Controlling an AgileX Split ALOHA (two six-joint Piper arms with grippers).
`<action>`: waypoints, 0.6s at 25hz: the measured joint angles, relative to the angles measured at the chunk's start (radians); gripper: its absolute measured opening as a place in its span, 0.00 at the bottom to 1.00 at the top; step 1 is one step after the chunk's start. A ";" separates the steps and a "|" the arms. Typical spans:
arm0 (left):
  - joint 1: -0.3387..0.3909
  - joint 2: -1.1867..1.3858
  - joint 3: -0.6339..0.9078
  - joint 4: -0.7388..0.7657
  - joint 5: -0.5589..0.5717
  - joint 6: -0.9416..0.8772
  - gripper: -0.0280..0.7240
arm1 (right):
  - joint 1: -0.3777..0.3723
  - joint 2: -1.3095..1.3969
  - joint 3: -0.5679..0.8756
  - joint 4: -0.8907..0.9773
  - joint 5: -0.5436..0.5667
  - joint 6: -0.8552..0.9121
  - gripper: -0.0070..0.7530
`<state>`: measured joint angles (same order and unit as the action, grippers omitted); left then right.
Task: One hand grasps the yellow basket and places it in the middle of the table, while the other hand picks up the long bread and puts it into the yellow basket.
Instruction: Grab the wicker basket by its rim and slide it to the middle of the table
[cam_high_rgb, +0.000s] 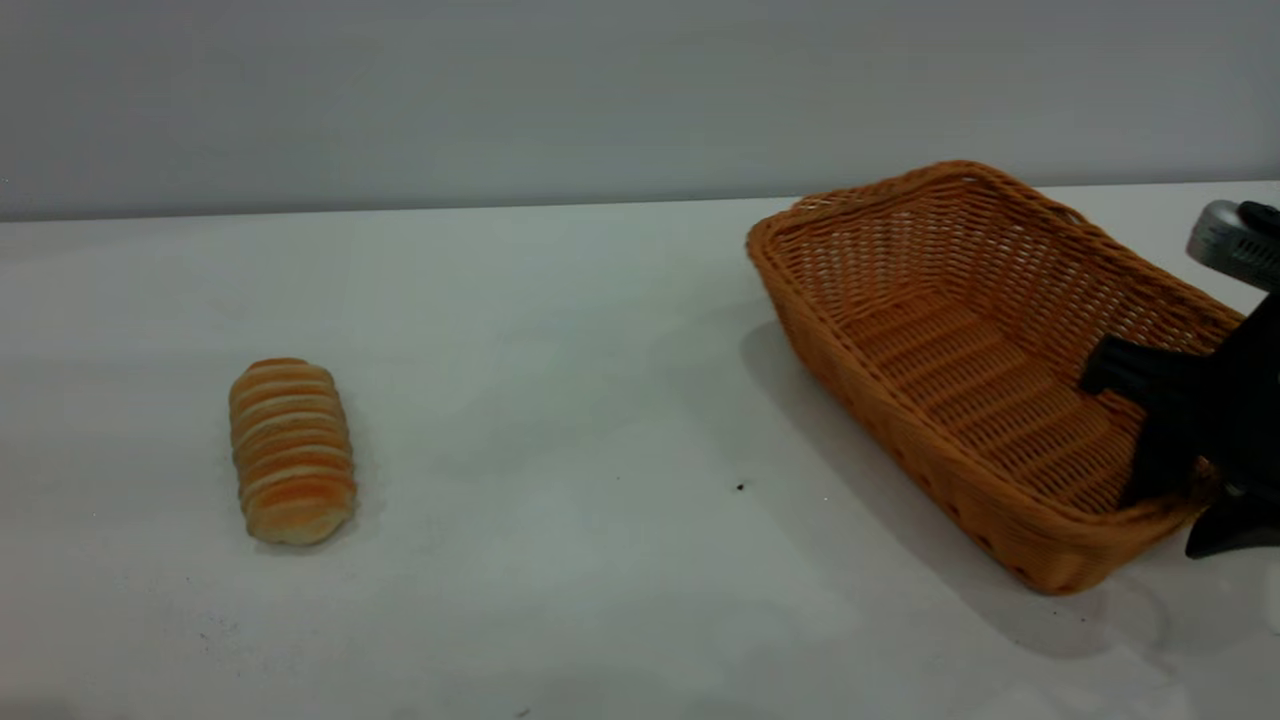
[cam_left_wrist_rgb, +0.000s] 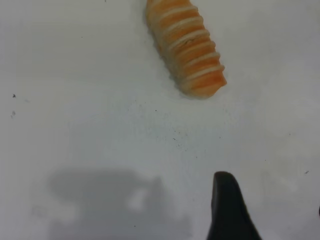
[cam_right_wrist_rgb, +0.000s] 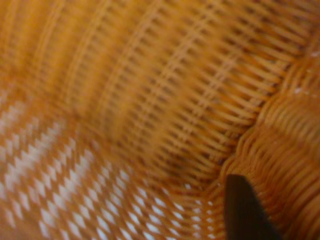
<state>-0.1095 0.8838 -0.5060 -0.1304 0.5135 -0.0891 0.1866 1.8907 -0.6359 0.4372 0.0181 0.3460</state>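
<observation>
My right gripper (cam_high_rgb: 1180, 470) straddles the near right corner of the yellow basket (cam_high_rgb: 960, 340): one finger reaches down inside over the woven floor, the other sits outside the wall, so my jaws look pinched on the braided rim. The right wrist view agrees, with weave filling the picture and one dark fingertip (cam_right_wrist_rgb: 245, 210) against the rim. The far end of the basket looks to be resting on the table, though I cannot be certain.

The basket stands at the right of the table (cam_high_rgb: 560, 330), well apart from the middle where it belongs. My hold is on one corner of a big, light thing, and that is my main worry. If I drag or lift too fast it may pivot about my fingers, swing its far end round, or slip off the rim. A thin wicker wall could also flex and let go.

My left gripper (cam_left_wrist_rgb: 235, 215) hangs above the table just near the long bread (cam_high_rgb: 292, 450), which lies at the left, lengthwise near to far, untouched. Only one finger shows, so I cannot tell how those jaws stand. The roll is rounded; a grip off its middle could roll it aside, and a hard squeeze could dent it.
</observation>
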 joint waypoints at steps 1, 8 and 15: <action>0.000 0.000 0.000 0.000 0.000 0.000 0.69 | -0.008 0.001 -0.003 0.001 -0.008 -0.015 0.25; 0.000 0.000 0.000 0.000 -0.001 -0.001 0.69 | -0.030 0.005 -0.060 -0.027 0.058 -0.151 0.08; 0.000 0.000 0.000 0.000 -0.002 -0.001 0.69 | 0.008 0.013 -0.211 -0.028 0.209 -0.272 0.07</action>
<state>-0.1095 0.8838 -0.5060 -0.1304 0.5114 -0.0898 0.1947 1.9032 -0.8469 0.4096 0.2266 0.0737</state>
